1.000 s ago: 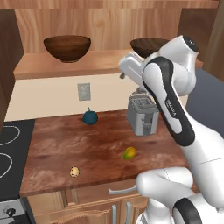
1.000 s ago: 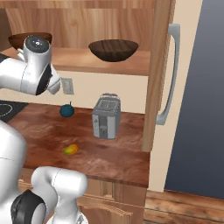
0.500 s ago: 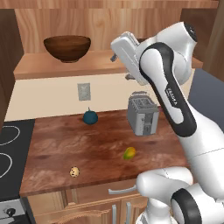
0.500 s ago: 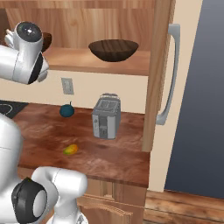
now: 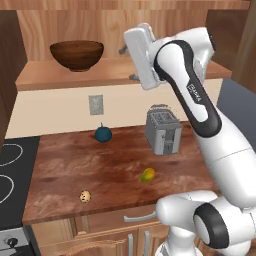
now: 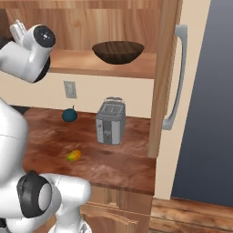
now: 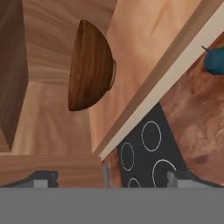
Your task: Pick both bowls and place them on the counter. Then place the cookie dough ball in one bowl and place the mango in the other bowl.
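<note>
The deeper reddish-brown bowl (image 5: 76, 54) stands on the left of the paler wooden shelf (image 5: 45, 75). My gripper (image 5: 127, 63) hangs open at shelf height, a short way to its right, pointing at it and holding nothing. In the hand view the same bowl (image 7: 89, 65) appears rolled on its side, well ahead of the open fingertips (image 7: 43, 179). The wider, darker bowl (image 6: 118, 51) sits further right on the shelf. The mango (image 5: 148, 175) (image 6: 73, 155) and the cookie dough ball (image 5: 86, 196) lie on the counter (image 5: 65, 165).
A silver toaster (image 5: 163, 129) (image 6: 110, 120) stands at the counter's back right. A dark teal round fruit (image 5: 103, 134) (image 7: 214, 61) lies by the wall. A black stovetop (image 5: 10, 175) borders the counter's left. A tall cabinet panel and fridge handle (image 6: 175, 77) close off the right.
My arm has swung left along the shelf, from in front of the wider bowl toward the deeper bowl. The gripper stayed open. Nothing on the counter or shelf moved.
</note>
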{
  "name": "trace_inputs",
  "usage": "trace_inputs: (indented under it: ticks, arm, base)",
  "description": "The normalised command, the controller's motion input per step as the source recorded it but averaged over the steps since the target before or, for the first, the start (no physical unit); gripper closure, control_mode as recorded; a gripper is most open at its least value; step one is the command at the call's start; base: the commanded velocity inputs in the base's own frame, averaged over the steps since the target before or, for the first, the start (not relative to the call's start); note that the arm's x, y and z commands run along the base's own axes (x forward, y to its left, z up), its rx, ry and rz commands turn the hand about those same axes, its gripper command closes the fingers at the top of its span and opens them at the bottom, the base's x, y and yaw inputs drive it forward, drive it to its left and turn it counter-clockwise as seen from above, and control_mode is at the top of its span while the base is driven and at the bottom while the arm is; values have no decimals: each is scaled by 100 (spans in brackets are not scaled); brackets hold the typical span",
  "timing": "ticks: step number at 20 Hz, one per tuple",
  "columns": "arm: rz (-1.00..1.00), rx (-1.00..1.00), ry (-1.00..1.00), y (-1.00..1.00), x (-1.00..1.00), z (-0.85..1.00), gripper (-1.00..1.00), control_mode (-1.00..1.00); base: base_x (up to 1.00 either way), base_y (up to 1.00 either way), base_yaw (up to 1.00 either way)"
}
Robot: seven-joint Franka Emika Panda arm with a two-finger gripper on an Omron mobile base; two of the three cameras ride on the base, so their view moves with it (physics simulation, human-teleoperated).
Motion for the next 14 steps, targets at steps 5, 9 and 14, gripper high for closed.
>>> trace_inputs:
  ticks: [5,9,14]
  arm:
    - [-1,23,-7,23,45,-3,-100,-100]
    - [-6,6,3,28,36,31,-100,-100]
    - [-8,0,15,23,25,39,-100,-100]
  base:
    - [0,0,0]
    - [0,0,0]
    - [0,0,0]
